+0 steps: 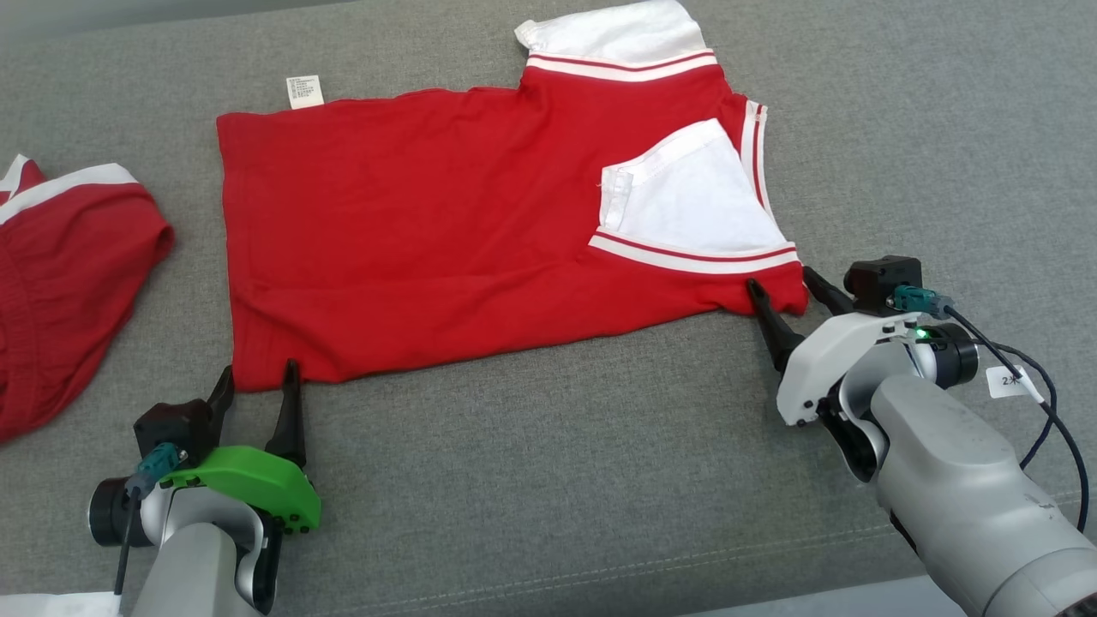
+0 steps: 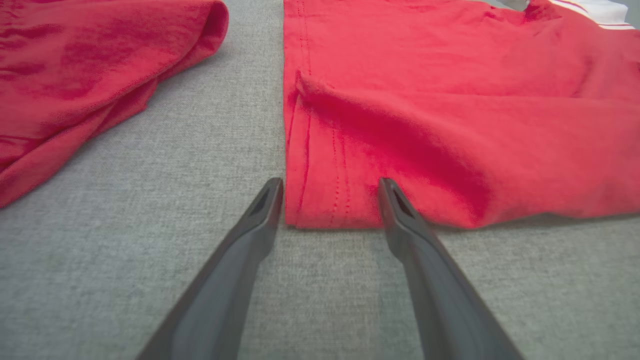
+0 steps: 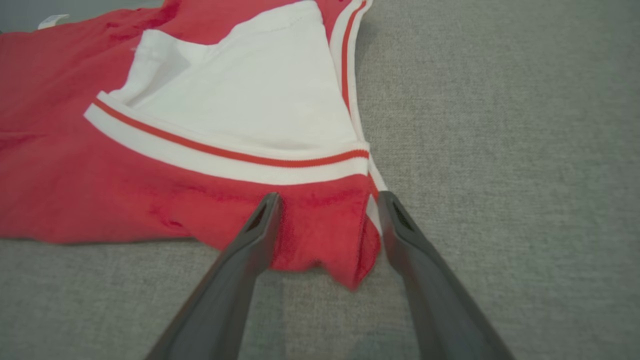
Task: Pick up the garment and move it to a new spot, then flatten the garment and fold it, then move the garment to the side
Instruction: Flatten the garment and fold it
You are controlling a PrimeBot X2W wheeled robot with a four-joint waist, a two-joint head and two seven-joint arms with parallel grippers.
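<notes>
A red garment [image 1: 428,231] with white sleeves and striped trim lies mostly flat on the grey padded surface [image 1: 548,463], its hem to the left and its neck to the right. One white sleeve [image 1: 686,193] is folded over the red body. My left gripper [image 1: 257,377] stands open at the near hem corner [image 2: 330,210], one finger on each side of it. My right gripper [image 1: 784,287] is open too, straddling the near shoulder corner [image 3: 325,235] by the striped trim. Neither pair of fingers has closed on the cloth.
A second red garment [image 1: 60,274] with white trim lies bunched at the left edge, also seen in the left wrist view [image 2: 90,75]. A white care label [image 1: 305,91] sticks out at the far hem. Bare grey surface stretches in front of and to the right of the garment.
</notes>
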